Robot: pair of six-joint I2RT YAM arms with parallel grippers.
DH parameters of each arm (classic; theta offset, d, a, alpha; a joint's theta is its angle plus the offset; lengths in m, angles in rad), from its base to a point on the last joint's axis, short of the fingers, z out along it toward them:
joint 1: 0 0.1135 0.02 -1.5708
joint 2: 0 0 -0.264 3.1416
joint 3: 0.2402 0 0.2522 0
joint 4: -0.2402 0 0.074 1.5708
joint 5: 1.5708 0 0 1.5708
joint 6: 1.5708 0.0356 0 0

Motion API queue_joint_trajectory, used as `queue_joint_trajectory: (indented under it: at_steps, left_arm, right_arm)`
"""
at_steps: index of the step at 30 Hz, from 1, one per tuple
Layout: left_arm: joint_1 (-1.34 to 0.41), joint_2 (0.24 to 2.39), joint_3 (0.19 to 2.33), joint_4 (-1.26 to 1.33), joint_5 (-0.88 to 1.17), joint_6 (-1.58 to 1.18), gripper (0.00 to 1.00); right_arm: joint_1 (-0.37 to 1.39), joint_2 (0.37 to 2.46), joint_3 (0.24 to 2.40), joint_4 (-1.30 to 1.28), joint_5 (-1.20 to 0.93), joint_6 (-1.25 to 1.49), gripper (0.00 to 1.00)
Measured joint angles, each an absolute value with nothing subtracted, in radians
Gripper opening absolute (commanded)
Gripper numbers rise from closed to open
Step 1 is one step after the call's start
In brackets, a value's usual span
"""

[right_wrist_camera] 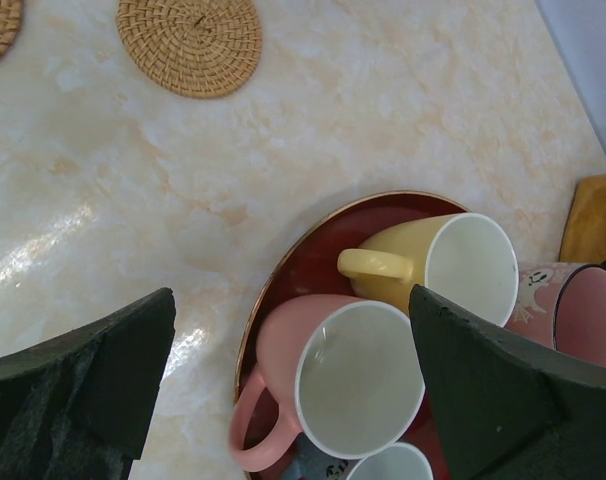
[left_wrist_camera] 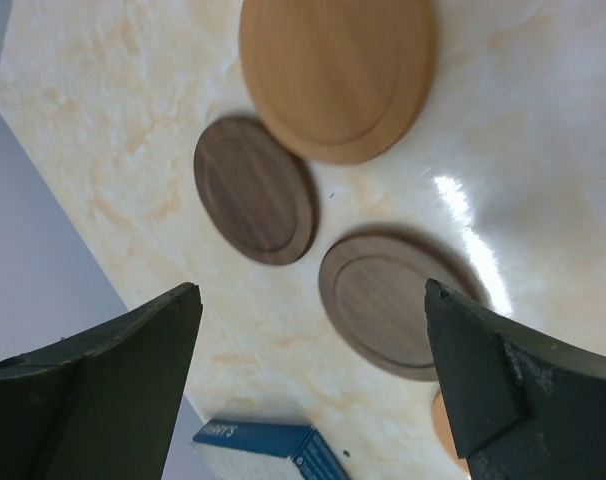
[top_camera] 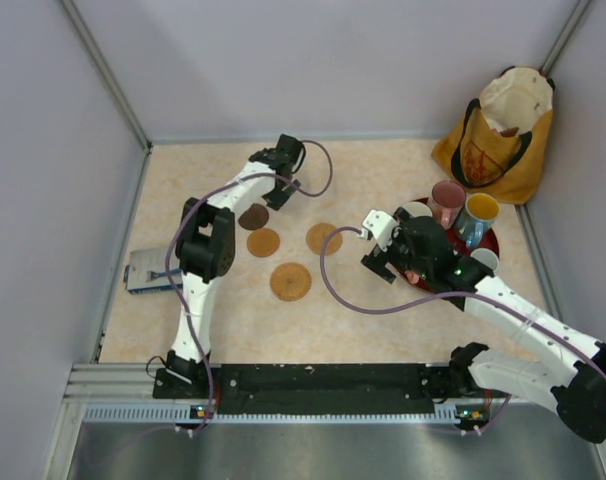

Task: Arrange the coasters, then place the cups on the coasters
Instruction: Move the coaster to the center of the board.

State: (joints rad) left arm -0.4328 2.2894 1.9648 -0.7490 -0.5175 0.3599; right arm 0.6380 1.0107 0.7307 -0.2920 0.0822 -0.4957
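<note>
As you look out from the arm bases, a woven tan coaster lies flat on the table, left of the red tray. A blue box lies much farther left of the tray. Most of the tray is hidden under the right arm. The right gripper hangs over the tray's left side, spread wide, holding nothing. Under it on the tray stand a pink cup and a pale yellow cup; a second pink cup is cut off at the picture edge. A blue cup with yellow inside stands farther back on the tray. Left of the tray lie a second woven coaster, a light wooden coaster and a dark brown coaster. The left gripper hovers there, wide and empty, over a second dark coaster. A yellow bag stands behind the tray.
</note>
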Motion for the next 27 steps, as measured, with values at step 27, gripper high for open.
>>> queue_joint_trajectory:
  at_steps: [27]
  left_arm:
    - [-0.331, 2.304, 1.942, -0.782, -0.436, 0.292, 0.96]
  right_arm:
    - [0.638, 1.011, 0.727, -0.283, 0.084, -0.498, 0.99]
